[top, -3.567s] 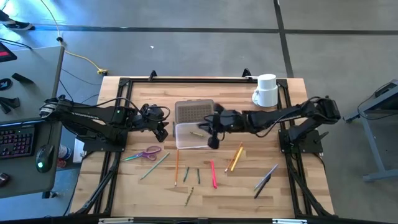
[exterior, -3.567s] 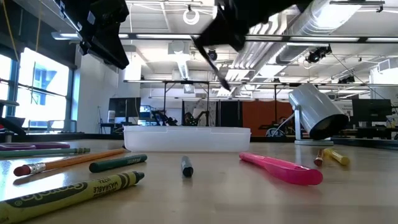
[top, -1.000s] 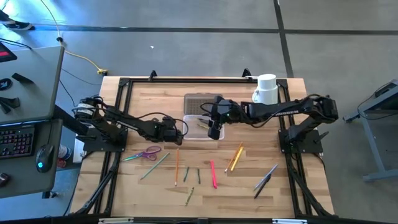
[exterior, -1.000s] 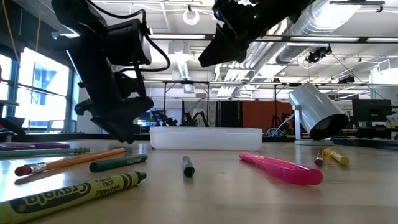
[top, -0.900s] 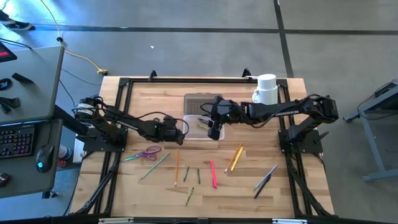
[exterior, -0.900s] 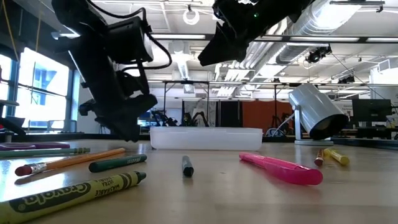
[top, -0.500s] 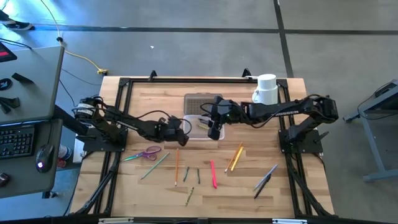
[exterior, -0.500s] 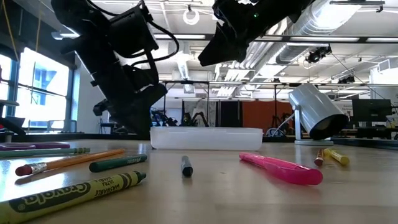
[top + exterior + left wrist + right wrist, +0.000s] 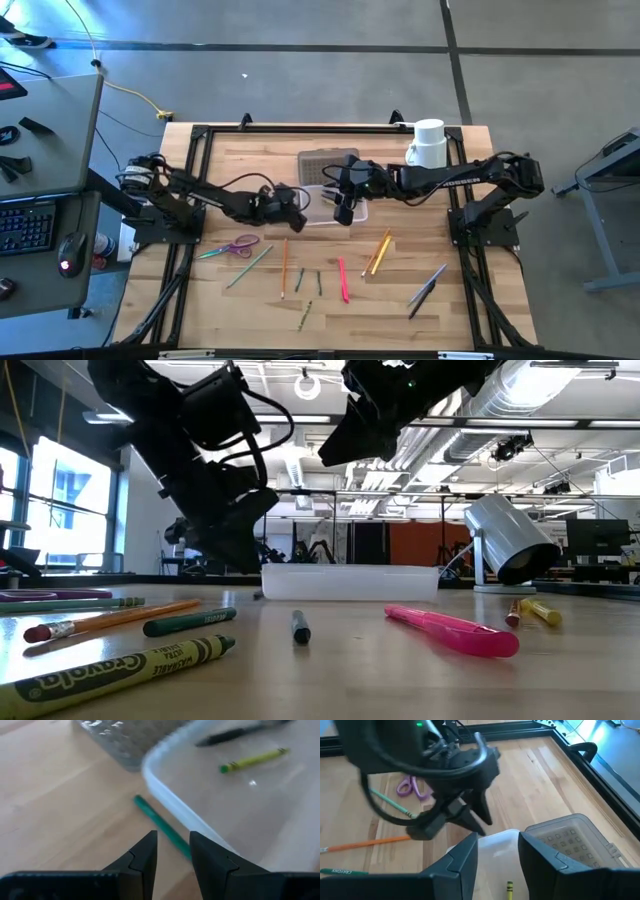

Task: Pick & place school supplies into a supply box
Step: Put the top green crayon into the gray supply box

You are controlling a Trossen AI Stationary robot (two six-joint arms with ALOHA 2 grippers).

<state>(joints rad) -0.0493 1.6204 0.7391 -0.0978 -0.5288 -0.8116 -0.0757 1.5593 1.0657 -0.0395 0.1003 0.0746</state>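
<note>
Box [image 9: 335, 205] sits mid-bench, lid [image 9: 322, 166] folded open behind it. Inside: a yellow-green crayon [image 9: 248, 761] and a dark pen [image 9: 235, 735]. A green pencil [image 9: 162, 827] lies on the bench against the box's outer wall, directly ahead of the left pincer [image 9: 172, 851].

Left pincer low at the box's left end, jaws part open, nothing between them. Right pincer [image 9: 497, 851] hovers above the box, also part open and empty.

Step in hand, as I judge it: left arm picks up the green pencil. To do it well: straddle the shaft clear of the wall so neither finger catches the rim, close across the pencil's width, lift straight before swinging over the tray. Pushing further risks shoving the box. Right arm should stay high or back off, since both pincers crowd the same end.

View notes:
- Left wrist view alone shows the green pencil and the contents; in the high view the arm covers that spot.
- High view alone gives the remaining spread on the near bench: scissors [image 9: 233, 246], orange pencil [image 9: 284, 268], pink pen [image 9: 343, 281], yellow pencils [image 9: 379, 254], grey pens [image 9: 427, 289].
- Low view shows the left pincer [image 9: 232, 535] near the bench surface; contact with the box probably, not certain.
- Right wrist view shows the left pincer [image 9: 472, 822] from the front.
</note>
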